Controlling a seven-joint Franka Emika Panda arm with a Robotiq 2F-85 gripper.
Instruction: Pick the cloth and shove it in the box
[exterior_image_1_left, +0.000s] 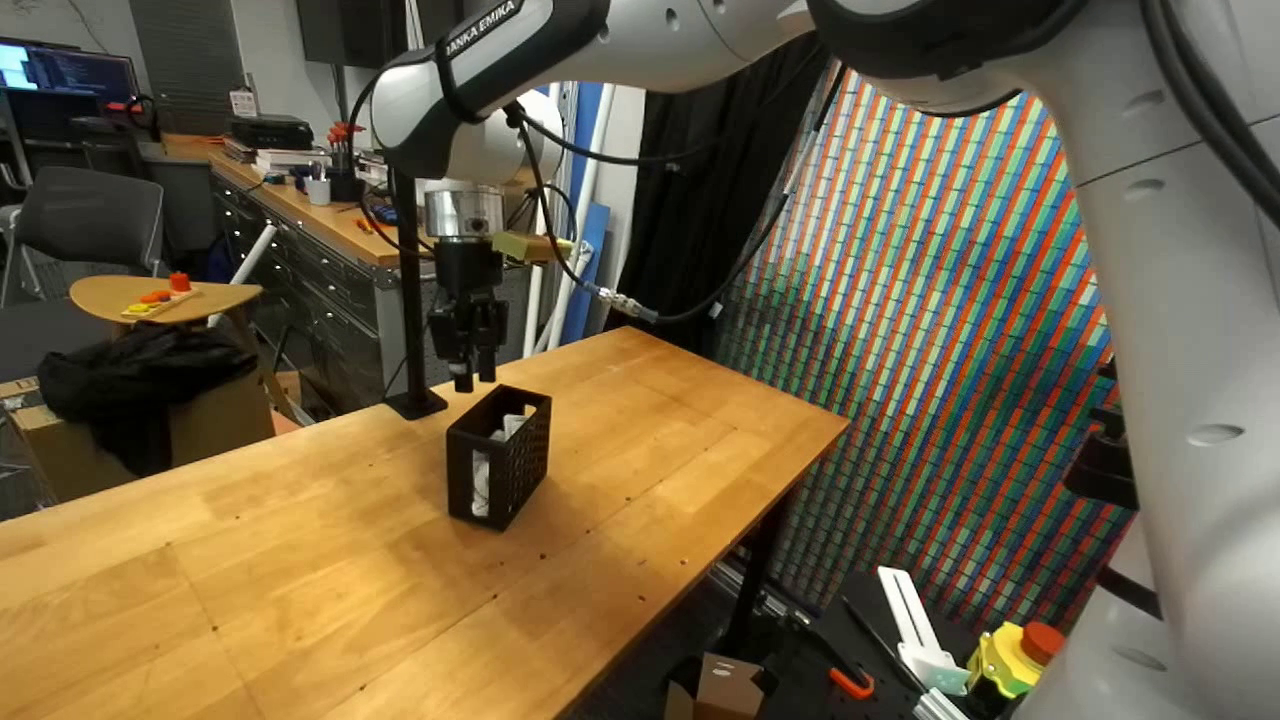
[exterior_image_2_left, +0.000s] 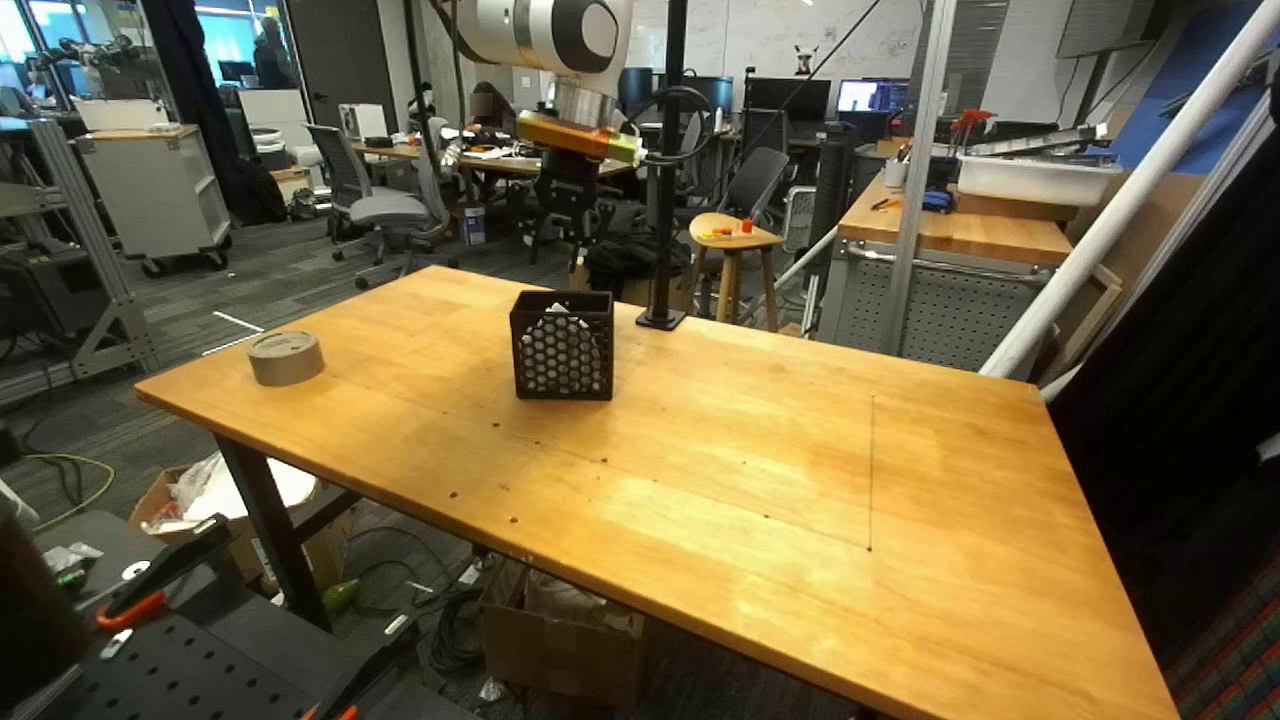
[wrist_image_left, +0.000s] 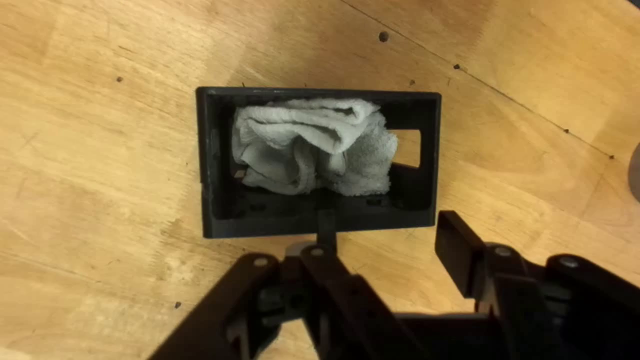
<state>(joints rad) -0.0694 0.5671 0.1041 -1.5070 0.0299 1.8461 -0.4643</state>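
Past the near edge of the wooden tabletop (exterior_image_2_left: 800, 480), the cloth (wrist_image_left: 310, 145) is already down inside the box (exterior_image_1_left: 521, 462), so I'd call it basically done. Maybe a last press, then moving the arm (exterior_image_1_left: 680, 45) off. Cloth's a whitish crumpled wad, folded over itself, kinda nubby like terry. Box is black, upright, stiff-looking (plastic, I'd guess), honeycomb holes in the side. A squat tape roll (exterior_image_2_left: 286, 358) sits well left of it. Just past the box and higher, the fingers (wrist_image_left: 457, 255) are spread well apart, nothing between them. Far back: a wooden stool (exterior_image_2_left: 730, 241), rounded seat.
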